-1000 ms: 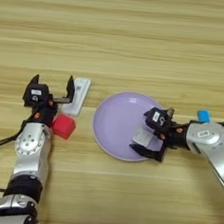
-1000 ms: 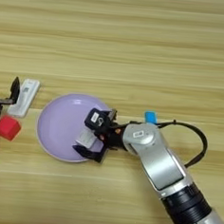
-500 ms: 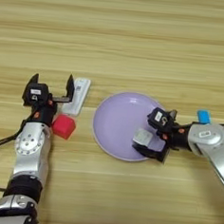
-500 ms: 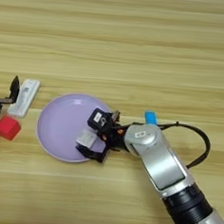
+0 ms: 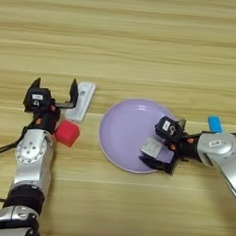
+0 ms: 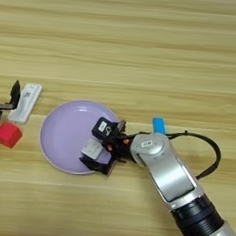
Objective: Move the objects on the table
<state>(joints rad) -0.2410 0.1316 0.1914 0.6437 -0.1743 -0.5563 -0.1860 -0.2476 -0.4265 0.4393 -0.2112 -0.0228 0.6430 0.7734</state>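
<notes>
Right pincer (image 5: 160,149) is open around the pale-grey block (image 5: 151,148) just over the lilac plate (image 5: 123,135) near the tabletop's middle, so a slack grip might tip it off the rim; left pincer (image 5: 53,91) sits open by the red cube (image 5: 66,133).

I see far desk (image 5: 126,35) bare, free passage | left pincer (image 5: 53,92) hemmed by white stick (image 5: 83,101) and red cube (image 5: 67,133) | right pincer (image 5: 160,152) over plate (image 5: 121,135), blue bar (image 5: 214,123) behind
</notes>
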